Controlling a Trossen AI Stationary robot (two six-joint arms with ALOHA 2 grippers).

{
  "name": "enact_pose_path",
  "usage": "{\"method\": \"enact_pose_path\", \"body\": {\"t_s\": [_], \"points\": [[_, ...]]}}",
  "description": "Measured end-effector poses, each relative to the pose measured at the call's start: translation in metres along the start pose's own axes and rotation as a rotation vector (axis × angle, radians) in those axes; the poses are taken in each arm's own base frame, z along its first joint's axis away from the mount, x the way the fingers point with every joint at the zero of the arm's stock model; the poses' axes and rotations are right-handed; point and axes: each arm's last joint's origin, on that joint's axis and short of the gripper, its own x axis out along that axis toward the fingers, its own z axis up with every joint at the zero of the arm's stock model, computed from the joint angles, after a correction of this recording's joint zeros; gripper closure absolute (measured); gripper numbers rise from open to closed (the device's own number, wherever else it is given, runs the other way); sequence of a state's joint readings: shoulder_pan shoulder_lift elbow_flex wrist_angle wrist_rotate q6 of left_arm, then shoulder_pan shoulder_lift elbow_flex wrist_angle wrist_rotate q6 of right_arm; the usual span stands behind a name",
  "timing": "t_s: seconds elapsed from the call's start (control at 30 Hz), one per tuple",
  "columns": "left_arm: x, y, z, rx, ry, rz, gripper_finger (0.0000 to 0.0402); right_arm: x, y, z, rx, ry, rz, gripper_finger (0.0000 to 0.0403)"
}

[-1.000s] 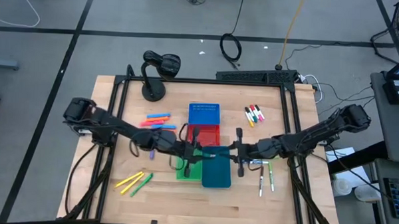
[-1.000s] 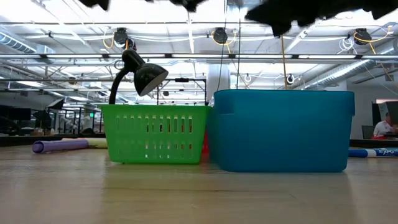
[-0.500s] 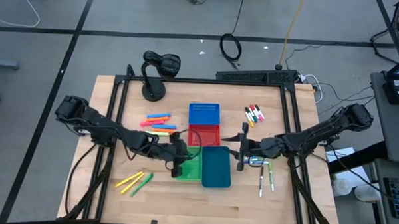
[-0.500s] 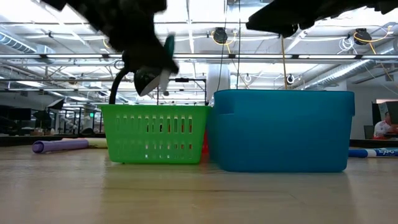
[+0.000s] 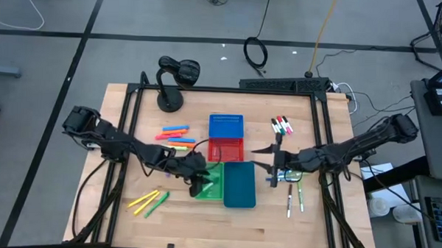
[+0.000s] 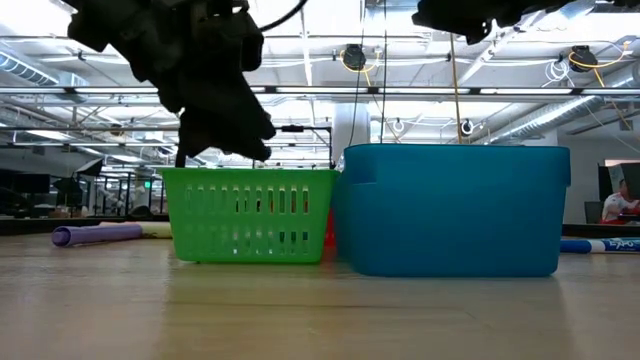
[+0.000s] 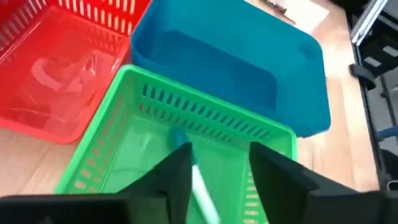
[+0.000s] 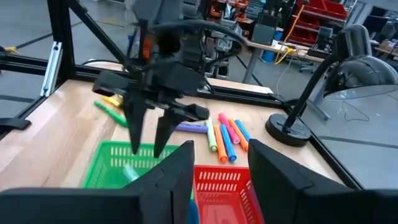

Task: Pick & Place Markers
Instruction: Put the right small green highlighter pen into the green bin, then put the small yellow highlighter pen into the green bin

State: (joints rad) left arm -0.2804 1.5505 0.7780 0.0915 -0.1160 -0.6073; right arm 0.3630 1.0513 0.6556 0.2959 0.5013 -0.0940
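My left gripper [image 5: 199,183] [image 7: 219,155] hangs open above the green bin [image 5: 213,184], fingers pointing down into it. A white marker with a teal cap [image 7: 196,180] is inside that bin, below the fingers and free of them. My right gripper [image 5: 275,165] [image 8: 221,149] is open and holds nothing, above the table just right of the red bin [image 5: 226,149] and the teal bin [image 5: 239,185]. More markers lie flat on the table: orange, pink and yellow ones [image 5: 175,133], yellow and green ones [image 5: 150,202], a far-right group [image 5: 282,126], and some [image 5: 296,196] at the near right.
A blue perforated bin [image 5: 226,126] stands behind the red one. A black desk lamp [image 5: 175,78] is at the far left. A black frame [image 5: 133,121] runs along the table's edges. Bare wood lies along the near edge [image 5: 225,227].
My left gripper has moved toward the near edge and down over the green bin. It has let go of the teal-capped marker, which now lies in that bin. My right gripper has drawn away from the teal bin toward the table's right and far side.
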Motion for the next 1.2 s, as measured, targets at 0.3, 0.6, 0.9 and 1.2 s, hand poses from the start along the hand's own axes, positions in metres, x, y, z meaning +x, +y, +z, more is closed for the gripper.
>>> {"method": "enact_pose_path", "body": {"t_s": [0.3, 0.6, 0.9, 1.2], "points": [[-0.001, -0.009, 0.007, 0.16, -0.123, -0.016, 0.0177, -0.009, -0.006, 0.001, 0.008, 0.024, -0.024, 0.0261], [-0.002, -0.014, 0.013, 0.264, -0.181, -0.075, 0.0174, -0.02, -0.046, -0.032, 0.157, 0.299, -0.534, 0.0261], [-0.01, -0.025, 0.033, 0.499, -0.434, -0.124, 0.0174, -0.007, -0.112, -0.071, 0.364, 0.614, -0.63, 0.0261], [-0.02, -0.014, 0.053, 0.576, -0.545, -0.067, 0.0174, 0.0, -0.172, -0.113, 0.667, 0.789, -0.458, 0.0261]]}}
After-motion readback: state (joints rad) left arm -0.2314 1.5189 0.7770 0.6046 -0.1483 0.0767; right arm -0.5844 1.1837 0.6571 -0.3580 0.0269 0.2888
